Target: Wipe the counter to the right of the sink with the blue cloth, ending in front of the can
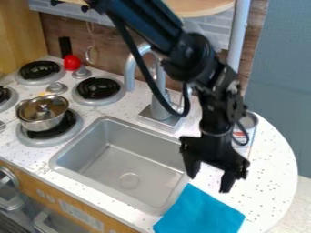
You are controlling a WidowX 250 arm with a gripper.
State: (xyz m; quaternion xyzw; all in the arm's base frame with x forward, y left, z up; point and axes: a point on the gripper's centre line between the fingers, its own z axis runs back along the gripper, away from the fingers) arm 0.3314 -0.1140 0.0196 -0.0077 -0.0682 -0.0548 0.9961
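Camera view: a speckled white counter (270, 159) is spreading across the scene and curving round at the right. From the top edge, the black arm (148, 20) is slanting down over it. A grey sink (142, 140) is sitting in the middle of the counter, with a curved metal faucet (159, 88) standing behind it. The blue cloth (200, 211) is lying at the sink's near right corner, beside the rim. Just above and beyond the cloth, the black gripper (210, 180) is hanging with its two fingers pointing down, standing well apart and holding nothing. At the left, a lidded metal pot (39, 124) is resting on one of the stove's burners. A pale can (248, 127) is standing on the counter, partly hidden behind the gripper. Smallest, a red ball-shaped thing (72, 62) is sitting near the back wall, between the rear burner (39, 70) and a knob (81, 73).
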